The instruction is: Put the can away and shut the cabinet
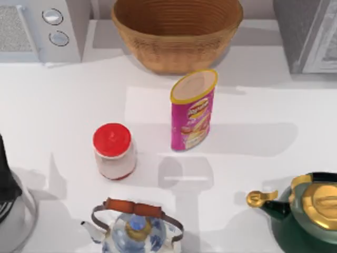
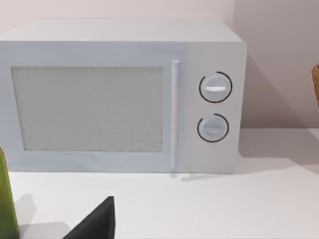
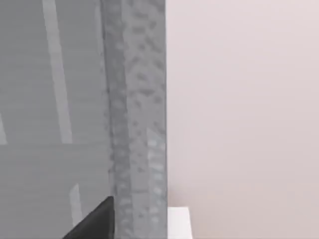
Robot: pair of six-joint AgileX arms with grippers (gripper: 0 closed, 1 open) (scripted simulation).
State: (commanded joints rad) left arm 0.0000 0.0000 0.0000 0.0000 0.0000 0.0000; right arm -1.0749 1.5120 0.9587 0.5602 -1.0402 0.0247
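The can [image 1: 192, 110] is a tall pink tube with a yellow rim, standing upright near the middle of the white table. The grey cabinet [image 1: 308, 34] stands at the back right corner; its speckled grey side [image 3: 134, 119] looms close in the right wrist view. My left arm [image 1: 6, 174] is parked at the table's left edge, far from the can. A dark piece of my left gripper [image 2: 94, 221] pokes into the left wrist view, facing the microwave. A dark piece of my right gripper [image 3: 94, 219] sits close to the cabinet.
A wicker basket [image 1: 176, 29] sits behind the can and a white microwave [image 1: 42, 29] at the back left. A red-lidded jar [image 1: 114, 151] stands left of the can. A blue-and-white teapot [image 1: 134, 229] and a green-and-gold kettle [image 1: 310, 216] line the front edge.
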